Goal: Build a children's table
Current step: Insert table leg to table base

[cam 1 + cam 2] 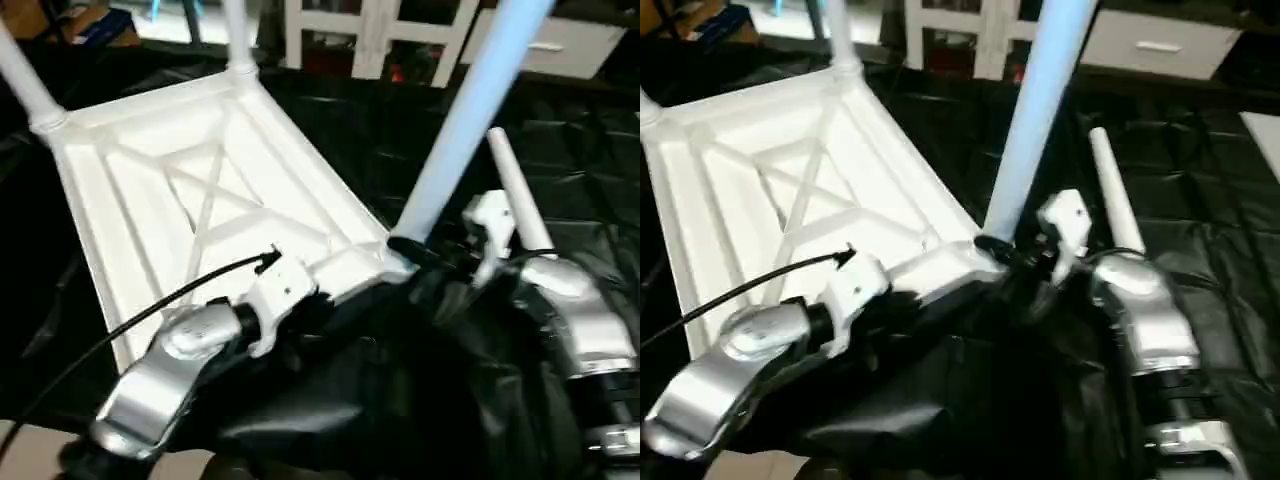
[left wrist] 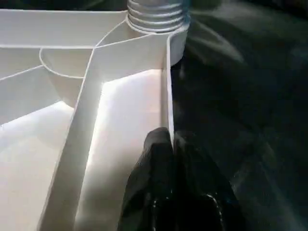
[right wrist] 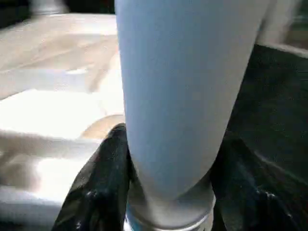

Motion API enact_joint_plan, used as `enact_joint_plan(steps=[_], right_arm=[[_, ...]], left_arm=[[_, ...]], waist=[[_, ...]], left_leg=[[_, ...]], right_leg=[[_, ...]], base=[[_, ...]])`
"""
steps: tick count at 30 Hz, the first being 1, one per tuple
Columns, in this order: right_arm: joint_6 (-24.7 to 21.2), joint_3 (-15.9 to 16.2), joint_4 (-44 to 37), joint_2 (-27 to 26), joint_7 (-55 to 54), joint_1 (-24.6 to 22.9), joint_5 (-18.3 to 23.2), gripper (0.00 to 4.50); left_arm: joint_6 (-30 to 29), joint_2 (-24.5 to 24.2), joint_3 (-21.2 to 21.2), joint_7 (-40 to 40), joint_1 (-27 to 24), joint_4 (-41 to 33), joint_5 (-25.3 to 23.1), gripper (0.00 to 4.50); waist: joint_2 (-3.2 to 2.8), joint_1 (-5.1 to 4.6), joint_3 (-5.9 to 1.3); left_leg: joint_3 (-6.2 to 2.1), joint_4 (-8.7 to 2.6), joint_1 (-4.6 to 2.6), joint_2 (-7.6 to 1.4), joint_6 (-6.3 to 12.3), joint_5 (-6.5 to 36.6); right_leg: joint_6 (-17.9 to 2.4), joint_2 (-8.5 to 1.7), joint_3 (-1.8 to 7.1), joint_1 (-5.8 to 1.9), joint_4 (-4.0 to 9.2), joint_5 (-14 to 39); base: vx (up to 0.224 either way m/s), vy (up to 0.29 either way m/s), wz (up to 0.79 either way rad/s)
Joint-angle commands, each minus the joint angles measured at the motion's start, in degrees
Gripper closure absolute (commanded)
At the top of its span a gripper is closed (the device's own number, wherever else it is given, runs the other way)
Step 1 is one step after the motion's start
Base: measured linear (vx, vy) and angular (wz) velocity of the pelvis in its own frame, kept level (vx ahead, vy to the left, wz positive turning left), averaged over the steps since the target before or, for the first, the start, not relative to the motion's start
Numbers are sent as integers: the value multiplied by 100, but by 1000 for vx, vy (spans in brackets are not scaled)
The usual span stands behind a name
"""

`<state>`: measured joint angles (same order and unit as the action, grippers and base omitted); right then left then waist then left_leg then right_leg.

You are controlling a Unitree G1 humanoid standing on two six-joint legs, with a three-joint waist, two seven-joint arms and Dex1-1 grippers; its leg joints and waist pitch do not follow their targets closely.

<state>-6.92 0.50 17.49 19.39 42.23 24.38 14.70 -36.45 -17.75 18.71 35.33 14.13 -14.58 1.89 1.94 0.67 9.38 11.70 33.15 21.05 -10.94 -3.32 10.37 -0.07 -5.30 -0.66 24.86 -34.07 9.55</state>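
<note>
- Clamping the thin upright side wall of the white plastic rectangular tabletop (image 1: 190, 190), the left gripper (image 2: 169, 139) has its two black fingers (image 2: 149, 159) pressed together on that rim, one on the inner face and one on the outer.
- Its grip sits on the near edge of the tabletop, a short way from the corner socket where a ribbed grey threaded end (image 2: 156, 14) of a leg stands.
- The right gripper (image 3: 168, 192) has its black fingers (image 3: 101, 178) set one on each side of the long white cylindrical tube leg (image 1: 470, 110), closed against the tube just above its base collar.
- That leg rises at a tilt from the near right corner socket (image 1: 400, 250) of the tabletop, leaning up and away to the right.
- The tabletop lies upside down on the black-draped work table (image 1: 420, 130), its X-ribbed underside facing up.
- Two more white tube legs (image 1: 25, 80) stand in the far corner sockets, one at the far left and one (image 1: 237, 35) further right.
- A fourth white tube (image 1: 515, 190) lies loose on the black cloth, just beyond the right gripper and apart from the tabletop.
- Silver forearms (image 1: 160, 380) reach in from the near edge on both sides, with a thin black cable (image 1: 130, 320) running along the left one.
- White shelving (image 1: 370, 30) stands behind the work table.
</note>
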Motion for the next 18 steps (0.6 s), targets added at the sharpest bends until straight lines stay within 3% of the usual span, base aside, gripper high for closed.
enact_joint_plan(steps=[1,3,4,5,7,8,10,12,15,18], right_arm=[[-147,32,387,-237,-1077,-167,-525,257],[-72,-72,674,-676,-2253,-72,-858,257],[-63,-94,737,-774,-2472,-45,-895,257],[-53,-117,805,-880,-2708,-16,-934,257],[5,-165,1198,-1438,-3688,166,-1056,258],[23,-132,1273,-1533,-3828,211,-1117,258],[41,-89,1421,-1695,-4023,338,-1201,258],[90,-127,1503,-1778,-4065,450,-1186,258],[307,-136,1410,-1778,-3661,522,-992,258],[352,38,1123,-1624,-3123,447,-963,258]], left_arm=[[-549,361,80,-692,-58,548,-169,450],[-934,878,-81,-1296,197,837,-300,450],[-982,974,-106,-1380,252,890,-305,450],[-1035,1079,-133,-1470,312,947,-311,450],[-1164,1560,-197,-1799,629,1220,-307,450],[-1178,1643,-194,-1816,684,1254,-303,450],[-1133,1709,-119,-1747,757,1277,-300,450],[-1022,1620,-3,-1571,753,1244,-293,450],[-768,1327,131,-1269,655,1135,-230,450],[-562,1006,267,-948,546,1014,-190,450]], waist=[[25,-11,-315],[42,-65,-305],[38,-64,-317],[3,-81,-331],[-4,-94,-340],[-17,-110,-326],[14,-104,-307],[12,-121,-296],[-4,-137,-329],[-13,-123,-339]], left_leg=[[-95,-432,-52,-140,69,1503],[-116,-451,-61,-104,-51,1886],[-138,-459,-64,-91,-66,1982],[-161,-474,-67,-93,-90,2112],[-188,-503,-21,-84,-117,2160],[-175,-497,-66,-74,-134,2354],[-191,-488,-110,-42,-70,2660],[-226,-516,-78,-42,-58,2748],[-269,-555,-32,-54,-11,2614],[-260,-557,-16,-75,60,2361]], right_leg=[[-876,-139,116,-187,472,2374],[-645,-129,104,-133,540,2806],[-551,-130,85,-144,554,2929],[-455,-130,62,-146,577,2943],[-391,-122,35,-168,581,2726],[-358,-103,34,-101,612,2789],[-172,-96,11,-69,680,3165],[-72,-105,-13,-85,700,3309],[-108,-128,-9,-141,682,2927],[-405,-116,32,-157,602,2125]], base=[[0,0,0],[0,0,0],[0,0,0],[0,0,0],[0,0,0],[0,0,0],[0,0,0],[0,0,0],[0,0,0],[0,0,0]])
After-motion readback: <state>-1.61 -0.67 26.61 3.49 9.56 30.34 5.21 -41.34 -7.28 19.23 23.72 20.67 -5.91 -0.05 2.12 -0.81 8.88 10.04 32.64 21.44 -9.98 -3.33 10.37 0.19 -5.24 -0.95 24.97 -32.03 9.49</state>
